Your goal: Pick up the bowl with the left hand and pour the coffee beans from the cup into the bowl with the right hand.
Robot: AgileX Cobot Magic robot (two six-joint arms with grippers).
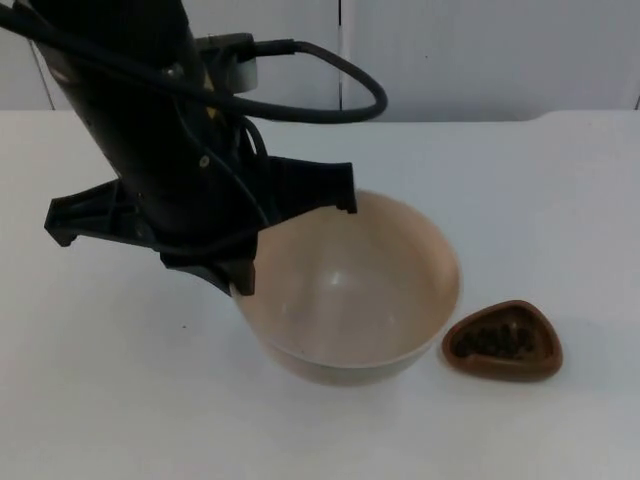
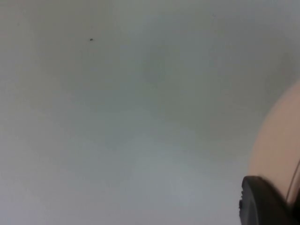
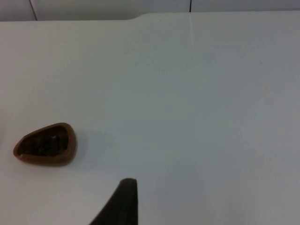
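- Left hand [image 1: 240, 275] looks clamped on the bowl [image 1: 350, 290] rim; thin pinch, could slip.
- Right hand [image 3: 123, 197] waits, can't tell its fingers; cup [image 1: 503, 341] untouched.

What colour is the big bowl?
The bowl is a pale beige-pink, clearest in the top view.

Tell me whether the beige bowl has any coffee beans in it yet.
Empty. In the top view the bowl shows a bare beige inside, while the dark beans sit in the brown cup beside it. The left hand is at the bowl's rim.
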